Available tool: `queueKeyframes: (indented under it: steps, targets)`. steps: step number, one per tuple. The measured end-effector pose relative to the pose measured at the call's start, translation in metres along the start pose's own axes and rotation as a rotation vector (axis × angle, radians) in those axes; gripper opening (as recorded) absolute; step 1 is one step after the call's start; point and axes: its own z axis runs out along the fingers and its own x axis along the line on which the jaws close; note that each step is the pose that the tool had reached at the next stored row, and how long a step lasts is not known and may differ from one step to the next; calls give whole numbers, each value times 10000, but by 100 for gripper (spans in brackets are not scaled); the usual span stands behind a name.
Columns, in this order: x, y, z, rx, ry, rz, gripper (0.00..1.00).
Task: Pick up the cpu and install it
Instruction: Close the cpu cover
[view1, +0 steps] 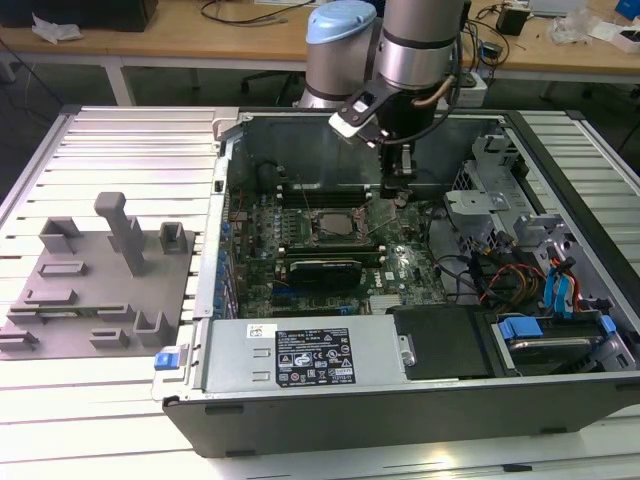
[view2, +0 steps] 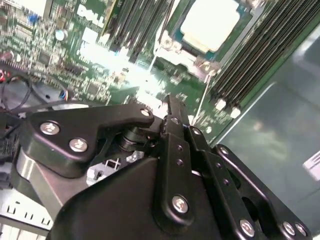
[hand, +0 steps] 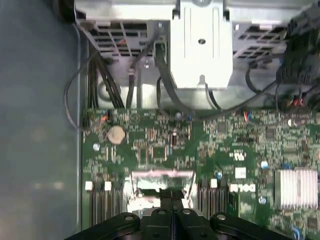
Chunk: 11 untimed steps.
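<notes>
cpu: lies flat on the motherboard, pale top up.
gripper: fingers closed together, nothing between them; just beside the cpu, on the exterior view's right.
case: open, motherboard inside.
fixture blocks: far left, outside the case.

Quick tally from us: we count one open computer case, one motherboard, one cpu, one long black expansion card and one labelled power supply box. We've also got one arm with one gripper, plus one grey fixture plate. In the first wrist view we count one coin battery, one finned heatsink and four white slot latches.
</notes>
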Motion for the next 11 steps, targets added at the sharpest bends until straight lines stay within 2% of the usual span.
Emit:
queueKeyframes:
  steps: [3, 5, 7, 11]
  targets:
    - [1, 219, 7, 69, 0, -1, 11]
    - [2, 315, 13, 95, 2, -2, 11]
    - [2, 341, 30, 109, 0, -3, 11]
    - [5, 352, 136, 162, 0, -4, 11]
